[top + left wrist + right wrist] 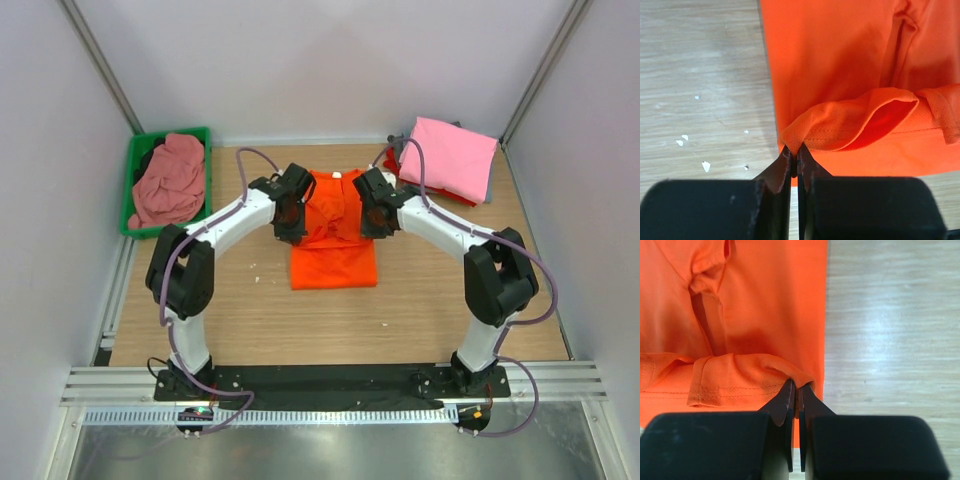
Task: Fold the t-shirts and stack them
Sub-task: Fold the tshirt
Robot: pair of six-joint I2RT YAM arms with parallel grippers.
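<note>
Seen from above, the 2 arms (262, 207) covered the far side edges of the orange t-shirt (333, 262). The pink t-shirt (452, 157) hid most of the red t-shirt (390, 163) beneath.

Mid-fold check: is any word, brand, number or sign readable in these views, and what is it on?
No text can be read in any view.
White neck label on the bright orange t-shirt: too small to read.
Wrist views: only plain orange cloth and the light wooden table, with no print on either.
</note>
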